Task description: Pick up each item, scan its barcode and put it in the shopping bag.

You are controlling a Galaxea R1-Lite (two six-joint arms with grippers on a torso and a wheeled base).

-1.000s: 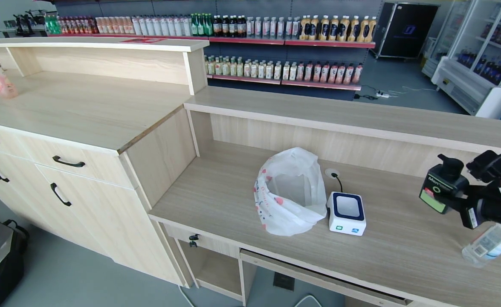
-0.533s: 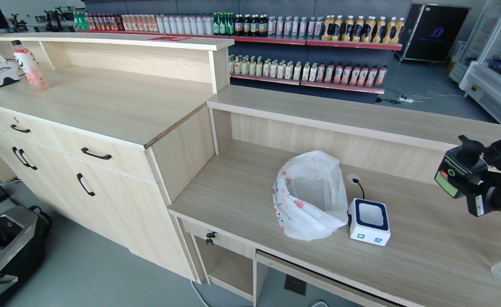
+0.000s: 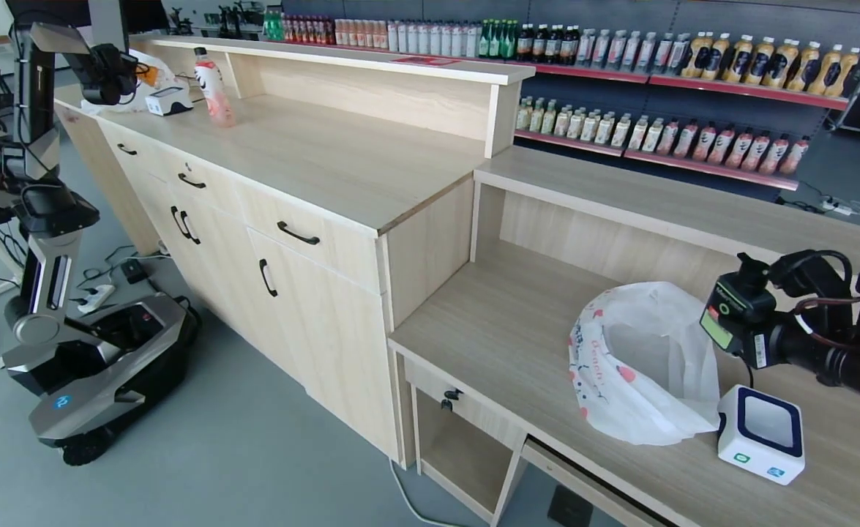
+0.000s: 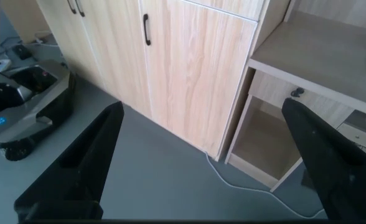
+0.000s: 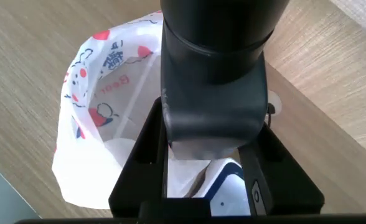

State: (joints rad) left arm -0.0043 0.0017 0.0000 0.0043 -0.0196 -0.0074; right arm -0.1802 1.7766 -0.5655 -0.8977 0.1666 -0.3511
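Black pump bottle (image 3: 728,311) moved closer to shopping bag (image 3: 638,373), clamped in right hand (image 3: 755,342), left hand (image 4: 201,158) spread apart.

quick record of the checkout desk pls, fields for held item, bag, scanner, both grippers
held item: black pump bottle, clear of the desk
right gripper: shut on the bottle, by the bag's rim
bag: white shopping bag, mouth open, standing on lower desk
scanner: white scanner beside the bag, window facing up
left gripper: open, empty, over the floor

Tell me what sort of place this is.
Most likely a small shop's checkout: shelves of bottled drinks line the back wall, and a barcode scanner sits beside an open shopping bag on the wooden counter.
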